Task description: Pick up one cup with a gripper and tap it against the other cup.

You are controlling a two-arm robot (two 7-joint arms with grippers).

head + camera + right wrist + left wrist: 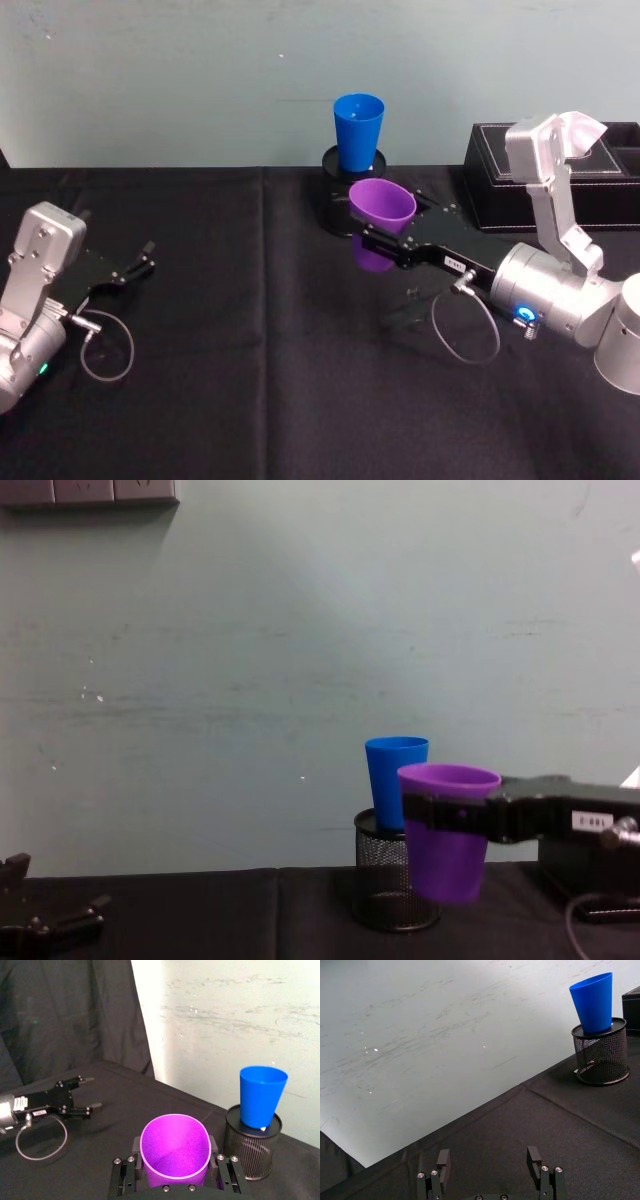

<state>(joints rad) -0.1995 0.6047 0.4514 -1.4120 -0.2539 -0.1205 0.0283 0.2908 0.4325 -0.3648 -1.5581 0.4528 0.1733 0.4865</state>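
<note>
The purple cup (381, 208) hangs upright above the black tablecloth, with my right gripper (375, 235) shut on its sides below the rim. In the right wrist view the purple cup (175, 1150) sits between the black jaws of that gripper (175, 1162). The blue cup (358, 130) stands on an upturned black mesh pen holder (328, 205) at the back centre, just beyond the purple cup and apart from it. From the chest the purple cup (447, 830) partly overlaps the blue cup (393, 780). My left gripper (148, 257) rests open on the cloth at the left.
A black box (560, 180) stands at the back right, behind my right arm. The pale wall runs close behind the table's far edge. The left wrist view shows the blue cup (593, 1002) on the mesh holder (600, 1055) beyond the open left gripper (490, 1160).
</note>
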